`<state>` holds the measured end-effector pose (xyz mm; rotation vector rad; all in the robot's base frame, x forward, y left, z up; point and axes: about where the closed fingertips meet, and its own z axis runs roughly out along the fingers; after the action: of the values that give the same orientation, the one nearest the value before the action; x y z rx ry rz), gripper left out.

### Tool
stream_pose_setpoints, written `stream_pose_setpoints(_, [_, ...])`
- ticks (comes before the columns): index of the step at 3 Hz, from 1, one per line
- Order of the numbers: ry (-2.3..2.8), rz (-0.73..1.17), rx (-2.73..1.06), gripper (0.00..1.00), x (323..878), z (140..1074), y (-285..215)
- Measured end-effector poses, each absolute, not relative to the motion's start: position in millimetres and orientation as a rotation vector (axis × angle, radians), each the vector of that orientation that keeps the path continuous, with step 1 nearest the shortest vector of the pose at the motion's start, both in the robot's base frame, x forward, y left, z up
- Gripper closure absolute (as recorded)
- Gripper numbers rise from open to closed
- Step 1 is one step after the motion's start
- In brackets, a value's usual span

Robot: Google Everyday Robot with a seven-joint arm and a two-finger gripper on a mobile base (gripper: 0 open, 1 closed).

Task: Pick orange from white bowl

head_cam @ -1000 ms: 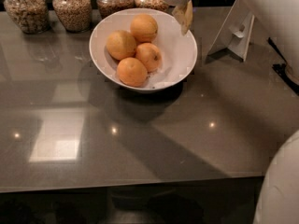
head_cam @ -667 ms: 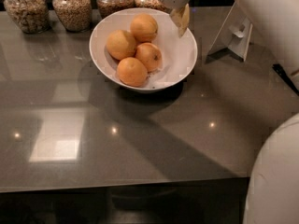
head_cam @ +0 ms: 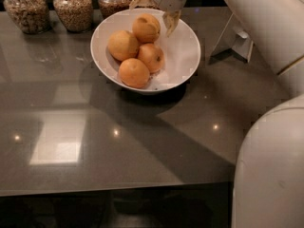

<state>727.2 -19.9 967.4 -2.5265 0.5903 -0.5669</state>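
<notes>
The gripper has slid left across the back rim of the white bowl in the last second. A moment ago it hung over the bowl's right-hand wall, and now it's parked at the far edge, right over the fruit. The jaws are apart: one tan finger dips inside the bowl just right of the rearmost orange, while the other peeks out behind the rim to that fruit's upper left. So they're beginning to bracket it, though nothing is gripped yet.

That orange sits at the back of the bowl, resting against its neighbours: the left orange and the dotted orange. None of them has budged, and neither has the bowl on the grey tabletop. The glass jars stand just behind.

What it means: the line-up looks nearly finished. I'd say the next beat is a short drop to put both fingers around the fruit's widest part. The risk is that near finger nudging the pile.
</notes>
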Motion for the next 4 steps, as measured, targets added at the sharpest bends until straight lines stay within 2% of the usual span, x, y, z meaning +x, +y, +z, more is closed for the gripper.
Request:
stream_pose_setpoints(2, [0.554, -0.497, -2.540, 0.28, 745, 942, -2])
stream_pose_setpoints(3, [0.558, -0.471, -2.556, 0.37, 751, 930, -2])
stream_pose_setpoints(4, [0.564, -0.454, -2.568, 0.56, 753, 923, -4])
